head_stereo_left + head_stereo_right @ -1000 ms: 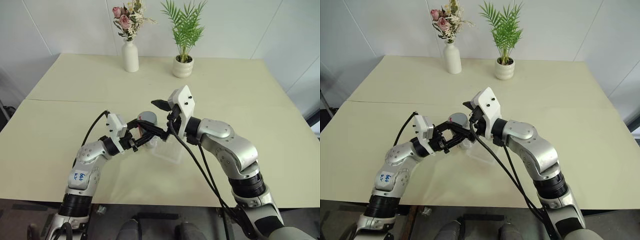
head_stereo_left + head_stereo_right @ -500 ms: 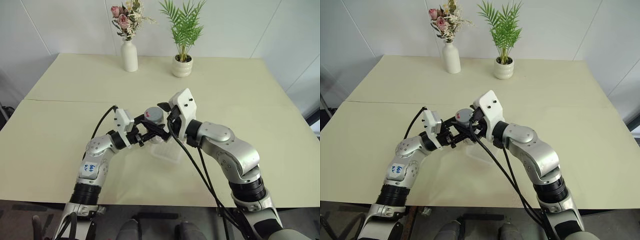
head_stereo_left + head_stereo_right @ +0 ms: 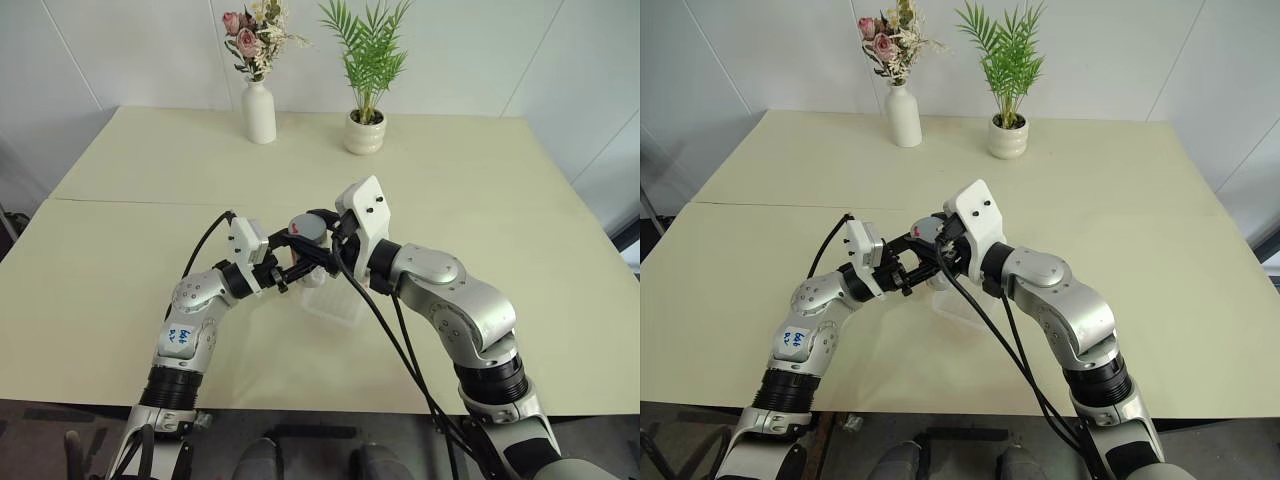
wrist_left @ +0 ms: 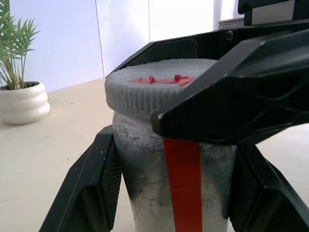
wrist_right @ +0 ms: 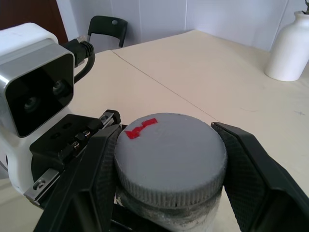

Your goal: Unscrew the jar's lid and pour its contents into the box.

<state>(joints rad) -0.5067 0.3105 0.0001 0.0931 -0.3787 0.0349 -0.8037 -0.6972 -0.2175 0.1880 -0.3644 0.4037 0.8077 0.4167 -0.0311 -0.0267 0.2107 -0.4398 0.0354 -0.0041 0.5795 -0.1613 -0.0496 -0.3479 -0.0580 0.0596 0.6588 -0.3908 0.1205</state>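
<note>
Your right end effector [image 5: 169, 159] has just closed: a moment ago its fingers stood wide beside the lid [image 5: 170, 155], and now they clamp the grey, red-marked cap on both sides. Your left end effector [image 4: 174, 183] stays shut around the jar [image 4: 176, 188], holding it upright in the air above the tabletop [image 3: 130, 200], just in front of you and over the left edge of the box [image 3: 335, 300]. This means both grips are set, so the next step is probably twisting the lid off. Some things are hard to make out: the arms cover most of the clear box, and the jar's frosted wall hides whatever is inside. A white vase [image 3: 260, 112] and a potted plant [image 3: 366, 130] stand side by side at the far edge.
</note>
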